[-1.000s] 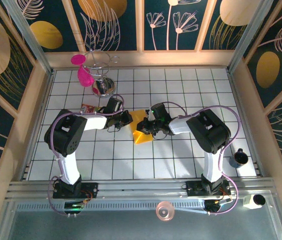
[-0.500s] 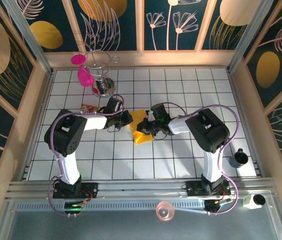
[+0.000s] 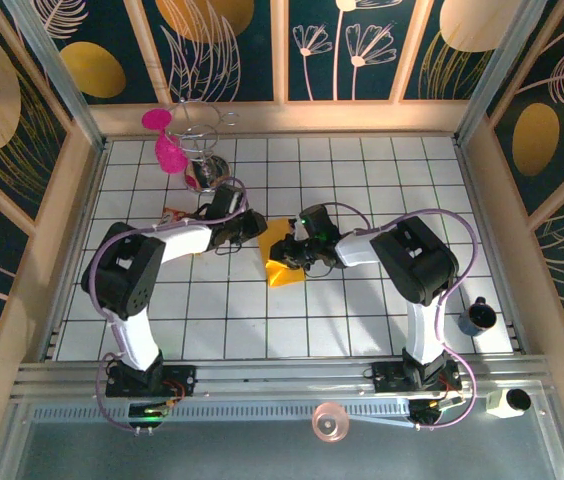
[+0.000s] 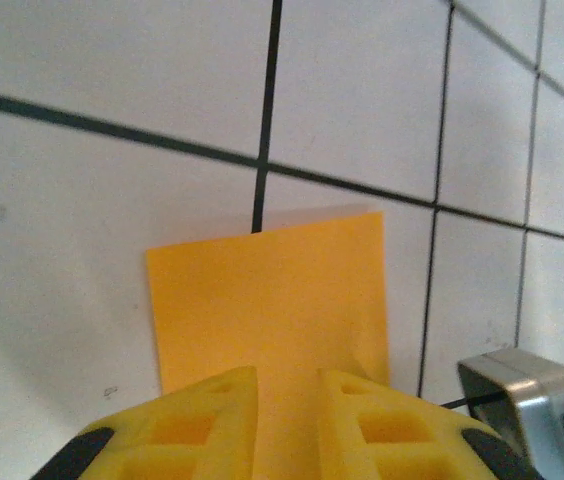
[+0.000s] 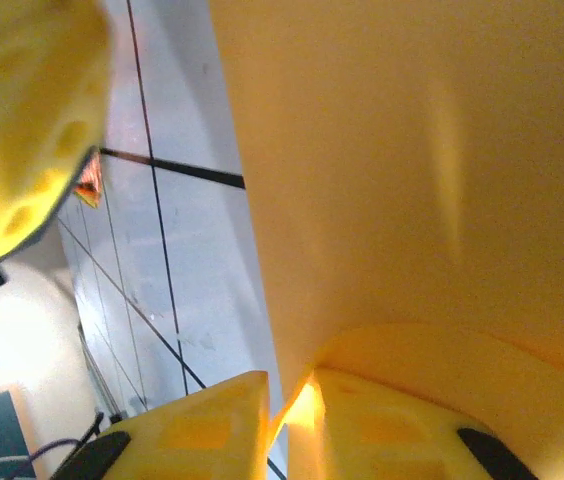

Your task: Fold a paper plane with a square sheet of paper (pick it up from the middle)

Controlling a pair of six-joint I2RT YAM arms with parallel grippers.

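pink item [image 3: 169, 152] beside metal stand [image 3: 205, 170] far left; snack packet [image 3: 174, 215]; dark cup [image 3: 479, 316] right edge.

Left tool [image 3: 255, 226] a little farther back than before.

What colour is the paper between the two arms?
Plain orange-yellow paper, no print; clearest in the left wrist view.

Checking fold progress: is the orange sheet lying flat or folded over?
Partly folded: the sheet curls upward where the right pincer sits slightly open around its edge.
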